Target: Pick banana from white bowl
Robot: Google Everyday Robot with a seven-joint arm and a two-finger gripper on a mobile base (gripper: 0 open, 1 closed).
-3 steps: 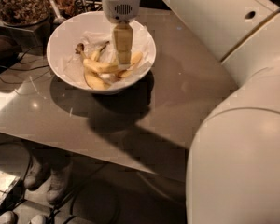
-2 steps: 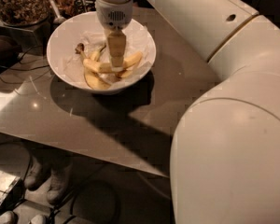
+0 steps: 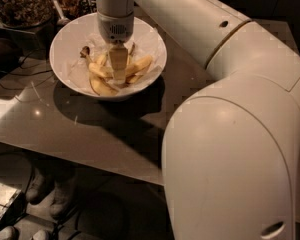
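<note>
The white bowl (image 3: 65, 69) stands on the grey table at the upper left, lined with crinkled white paper. Several yellow bananas lie inside it. The longest banana (image 3: 96, 85) curves along the near left side, its dark stem tip pointing up to the left. My gripper (image 3: 118, 73) reaches straight down into the middle of the bowl, among the bananas. Its pale yellow finger (image 3: 118, 61) sits between the banana pieces and hides part of them.
The grey table (image 3: 95, 134) carries the bowl; its front edge runs diagonally across the lower left. Dark containers with food (image 3: 17, 4) stand behind the bowl at top left. My large white arm (image 3: 230, 134) fills the right side. Cables and shoes lie on the floor below.
The gripper has moved a little to the left and sunk lower into the bowl, down among the bananas. The arm has swung further into view.
</note>
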